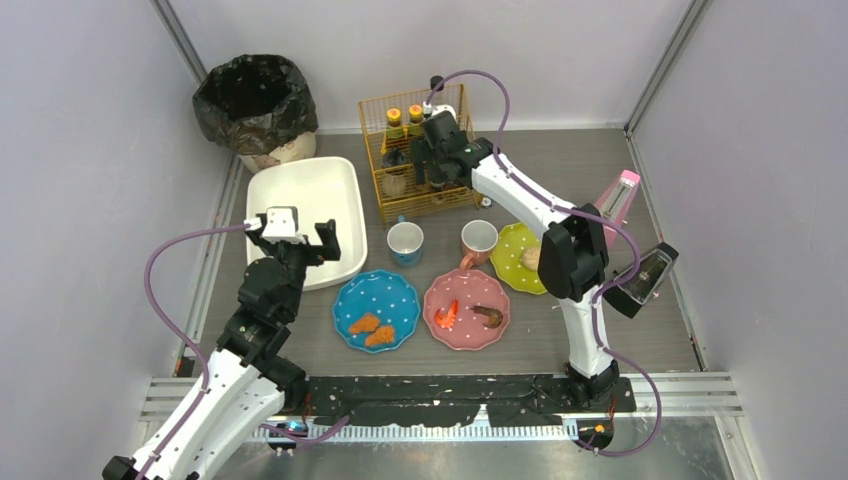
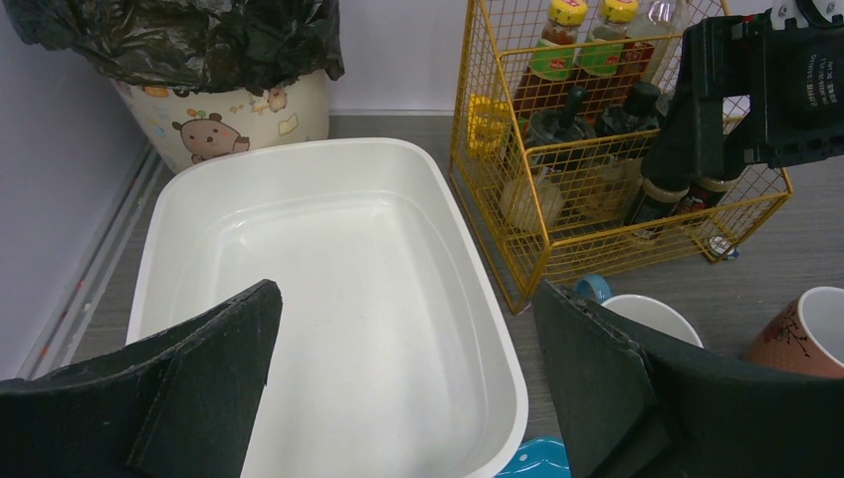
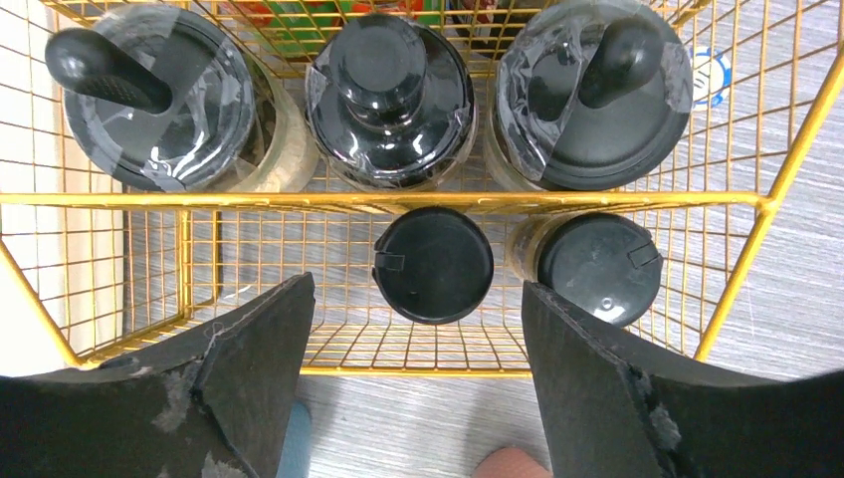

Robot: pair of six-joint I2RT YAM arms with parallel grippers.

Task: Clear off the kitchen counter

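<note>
- Below the right hand (image 3: 416, 291), whose jaws are spread and hold nothing, a black-capped bottle (image 3: 433, 264) stands in the yellow wire rack (image 3: 398, 199).
- The left hand (image 2: 406, 294) gapes wide and empty over the white tub (image 2: 299, 149).
- Beneath both hands lies the counter (image 1: 670, 340). Its blue mug (image 1: 405, 243) and blue plate (image 1: 376, 309) look glazed, stiff and breakable, so pinching a rim seems safest.

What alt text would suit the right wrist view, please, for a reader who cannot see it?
The open right gripper hovers empty above a yellow wire rack, seen from straight overhead. Two small black-capped jars sit in its near compartment, three larger black-topped jars behind.
</note>
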